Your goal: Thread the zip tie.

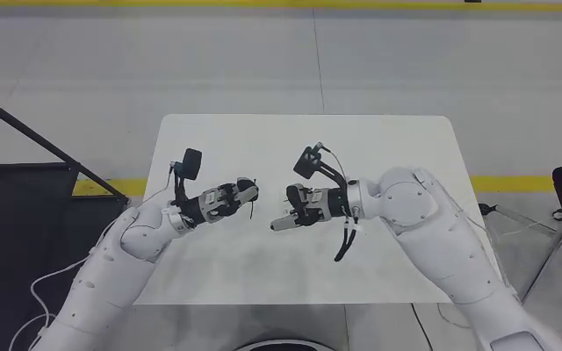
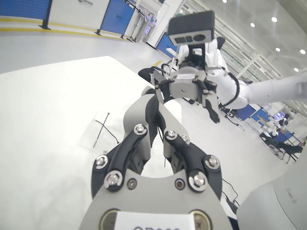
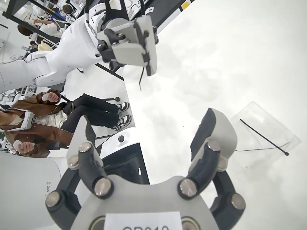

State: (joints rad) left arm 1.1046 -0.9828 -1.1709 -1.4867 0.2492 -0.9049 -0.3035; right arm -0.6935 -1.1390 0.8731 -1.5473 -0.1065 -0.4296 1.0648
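My left gripper is pressed together on the zip tie and holds it in the air above the table. A short length of strap hangs free from the pads and curves a little. I cannot tell where the tie's head is, since a short end also sticks out on the far side of the pads. The right gripper faces the left gripper from near, not touching it, with its claw spread wide and nothing in it. On the table below the right gripper lies a clear sheet with spare ties crossed on it.

My worry from here is the free end. It looks thin and limp, so if I bring the right claw in off line, a pad may brush it aside rather than catch it. Pinching too close to the left gripper risks a knock between the two claws. A pull at an angle could drag the strap out of the left pads and drop it. With the head unclear, I could also aim the tip at the wrong side.
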